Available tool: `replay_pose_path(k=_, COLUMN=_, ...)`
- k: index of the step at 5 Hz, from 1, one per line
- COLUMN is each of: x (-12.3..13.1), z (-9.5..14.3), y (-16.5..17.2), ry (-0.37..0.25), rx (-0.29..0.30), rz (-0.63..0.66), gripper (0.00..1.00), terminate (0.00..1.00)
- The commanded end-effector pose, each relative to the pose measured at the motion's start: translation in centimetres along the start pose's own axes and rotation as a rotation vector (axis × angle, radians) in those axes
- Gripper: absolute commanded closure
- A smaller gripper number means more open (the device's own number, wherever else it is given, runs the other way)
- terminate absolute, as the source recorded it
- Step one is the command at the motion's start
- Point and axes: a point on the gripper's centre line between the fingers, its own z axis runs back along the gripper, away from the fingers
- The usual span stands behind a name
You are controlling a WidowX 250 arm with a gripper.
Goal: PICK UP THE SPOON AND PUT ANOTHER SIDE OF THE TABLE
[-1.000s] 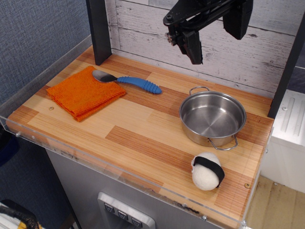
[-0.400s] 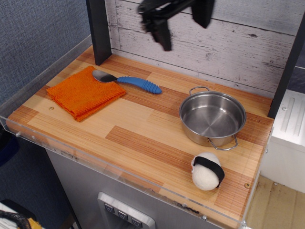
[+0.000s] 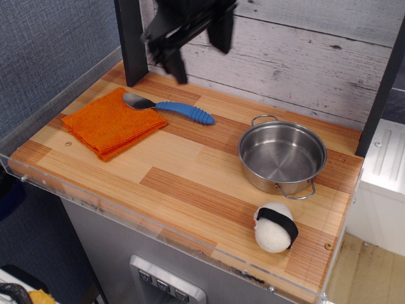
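The spoon [image 3: 169,106] lies on the table [image 3: 190,183] at the back left. Its silver bowl rests on the edge of an orange cloth [image 3: 111,123] and its ribbed blue handle points right. My black gripper [image 3: 174,66] hangs in the air just above and behind the spoon, close to the back wall, touching nothing. It is blurred and wide open, and the gap between its fingers shows.
A steel pot [image 3: 281,156] with two handles stands at the right. A white plush ball with a black band [image 3: 276,227] lies near the front right corner. A black post [image 3: 131,41] rises at the back left, next to the gripper. A clear acrylic rim edges the table.
The gripper has swept left along the back wall, from above the pot's side to above the spoon, and dropped a little. The spoon, cloth, pot and ball have not moved.
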Motion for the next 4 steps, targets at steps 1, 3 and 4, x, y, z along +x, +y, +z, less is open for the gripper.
replay_pose_path(k=1, x=3.3, z=-3.6, y=0.8, ry=-0.01, rx=-0.052, rz=0.184, gripper=0.0, terminate=0.0)
replay_pose_path(k=3, x=4.5, z=-7.2, y=0.3, ry=-0.049, rx=-0.035, rz=0.27, gripper=0.0, terminate=0.0)
replay_pose_path(k=4, x=4.2, z=-8.7, y=-0.2, ry=-0.055, rx=-0.031, rz=0.293, gripper=0.0, terminate=0.0)
